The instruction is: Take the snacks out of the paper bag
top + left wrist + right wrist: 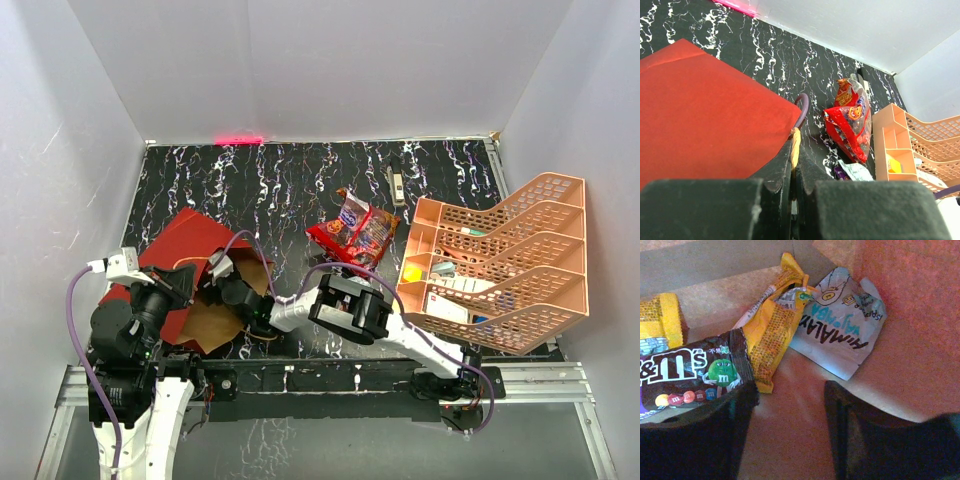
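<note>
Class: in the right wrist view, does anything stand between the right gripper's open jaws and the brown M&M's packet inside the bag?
Nothing visible does. Inside the paper bag, the brown M&M's packet lies right at one finger of the right gripper, whose jaws are open. The yellow packet lies beside it, farther in.

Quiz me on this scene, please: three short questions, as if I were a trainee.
1. True or false: the left hand pinches the bag's handle.
2. Inside the bag, which packet lies nearest the right hand? A) brown M&M's B) green C) silver
3. Fill in: the red packets already out lie beside the peach ____.
Key: 1 true; 2 A; 3 tray.
</note>
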Controlling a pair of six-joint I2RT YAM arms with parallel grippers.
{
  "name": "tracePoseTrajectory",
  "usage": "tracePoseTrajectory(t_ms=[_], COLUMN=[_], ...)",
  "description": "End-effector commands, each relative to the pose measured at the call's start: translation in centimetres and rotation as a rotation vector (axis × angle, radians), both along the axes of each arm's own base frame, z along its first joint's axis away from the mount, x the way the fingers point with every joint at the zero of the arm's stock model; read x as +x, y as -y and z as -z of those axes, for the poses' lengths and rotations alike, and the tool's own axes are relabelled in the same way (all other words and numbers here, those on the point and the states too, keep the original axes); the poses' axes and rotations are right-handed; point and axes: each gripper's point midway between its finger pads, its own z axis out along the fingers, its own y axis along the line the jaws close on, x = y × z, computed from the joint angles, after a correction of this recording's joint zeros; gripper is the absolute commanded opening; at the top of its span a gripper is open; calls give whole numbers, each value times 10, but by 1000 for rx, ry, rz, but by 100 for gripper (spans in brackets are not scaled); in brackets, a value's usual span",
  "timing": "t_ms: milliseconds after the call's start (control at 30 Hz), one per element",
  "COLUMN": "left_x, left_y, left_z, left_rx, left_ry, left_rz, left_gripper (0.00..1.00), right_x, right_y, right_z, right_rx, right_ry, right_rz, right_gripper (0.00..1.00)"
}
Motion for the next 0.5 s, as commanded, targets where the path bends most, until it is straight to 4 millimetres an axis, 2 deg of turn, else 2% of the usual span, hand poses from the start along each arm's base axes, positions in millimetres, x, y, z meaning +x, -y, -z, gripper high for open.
tracePoseTrajectory(t_ms=[0, 100, 233, 333, 400, 467], left_x=[-1, 0, 0, -1, -1, -2], left_y=[-5, -4, -8, -7, -8, -8], left_z=[-8, -7, -7, -7, -8, -9], left_rx=[4, 9, 1, 1, 1, 0], left_ry=[23, 14, 17, 19, 24, 31], left_rz=[-26, -20, -45, -43, -46, -48], left_gripper=[0, 0, 0, 0, 0, 0], right_x=[2, 2, 13, 11, 1, -14], right_y=[11, 20, 43, 55, 55, 51], right_z=[16, 14, 2, -10, -19, -27], right_rx=[-122, -161, -197, -205, -181, -134], right_ry=[16, 40, 85, 113, 117, 110], right_rz=[20, 25, 108, 109, 50, -42], right_gripper=[52, 32, 20, 19, 20, 26])
